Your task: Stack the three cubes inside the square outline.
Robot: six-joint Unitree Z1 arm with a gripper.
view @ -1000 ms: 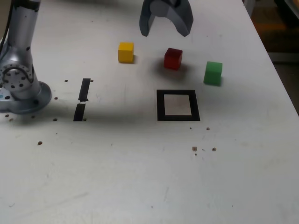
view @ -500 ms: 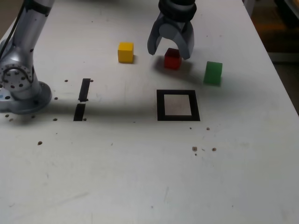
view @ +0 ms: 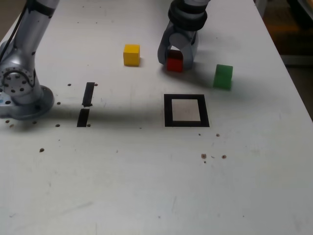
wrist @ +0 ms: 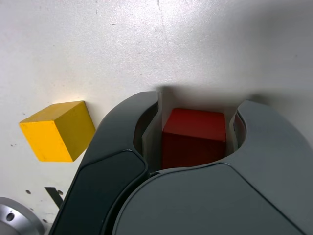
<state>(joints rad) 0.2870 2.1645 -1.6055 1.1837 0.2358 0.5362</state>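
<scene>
Wrist view: the two dark fingers (wrist: pixel 122 142) sit on either side of the red cube (wrist: pixel 194 138), pressed close against its two flanks with the cube resting on the white table (wrist: pixel 73 49); the gripper (view: pixel 175 58) is clamped on it. In the exterior view the same cube (view: pixel 174 63) shows between the grey fingertips, low on the tabletop.

From the red cube, the yellow cube (view: pixel 131 54) lies at about nine o'clock in the exterior view, clear of the gripper, and the green cube (view: pixel 223 77) lies at about four o'clock, also apart. The square outline (view: pixel 186 110) of black tape sits at about six o'clock from the red cube, well apart from all three cubes; its white centre holds nothing.

Farther out, two short black tape strips (view: pixel 86 104) lie at about eight o'clock from the yellow cube, near the arm's round grey base (view: pixel 20 88) at the exterior view's left edge. Small brown specks (view: pixel 204 156) dot the table below the outline. Beyond the table's right edge a strip of floor (view: pixel 293 34) shows.
</scene>
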